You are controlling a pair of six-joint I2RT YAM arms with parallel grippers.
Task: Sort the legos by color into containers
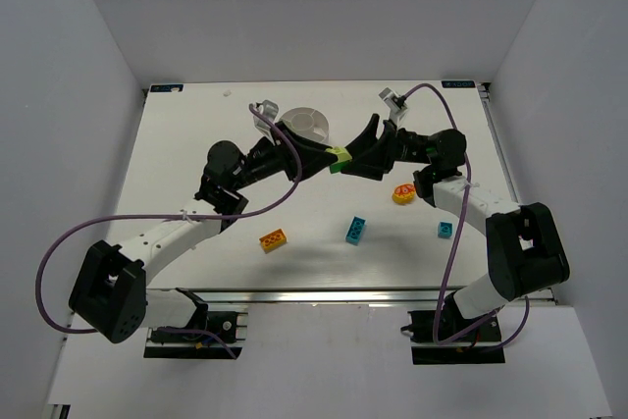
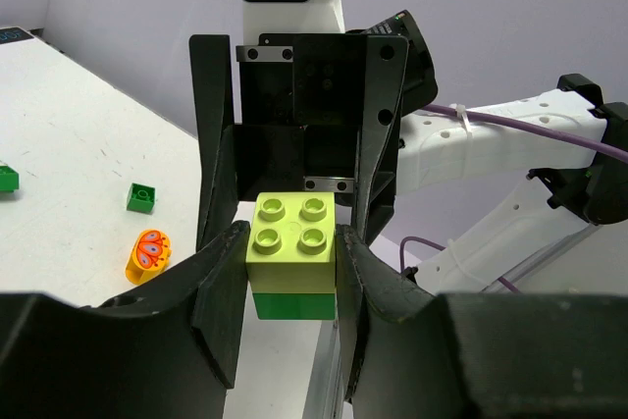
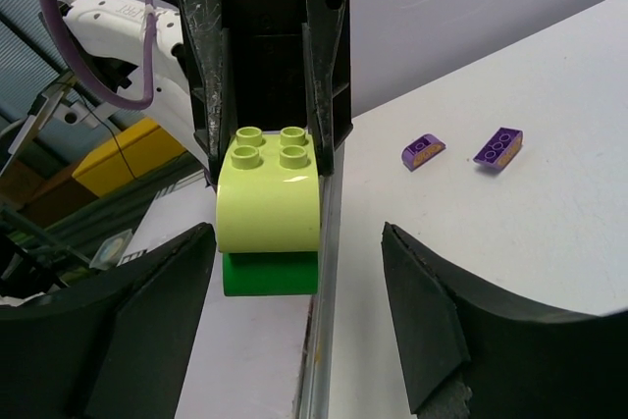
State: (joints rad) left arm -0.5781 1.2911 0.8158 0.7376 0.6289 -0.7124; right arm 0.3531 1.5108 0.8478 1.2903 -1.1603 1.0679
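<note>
From above, the left gripper [image 1: 331,160] and right gripper [image 1: 357,158] meet near the white bowl [image 1: 294,117], with a lime brick [image 1: 340,153] stacked on a green brick [image 1: 335,167] between them. The left wrist view shows its fingers clamped on the lime brick's sides. The right wrist view shows its own fingers spread wide, so splitting the pair likely calls for closing on the green brick and pulling.

Lime brick [image 3: 270,198]: smooth glossy plastic, sheen on curved face. Green brick [image 3: 270,277] under it: plastic, duller. Fingers [image 3: 329,46] flanking lime brick: black, matt, scratched. Table [image 3: 530,242]: white, matt.
</note>
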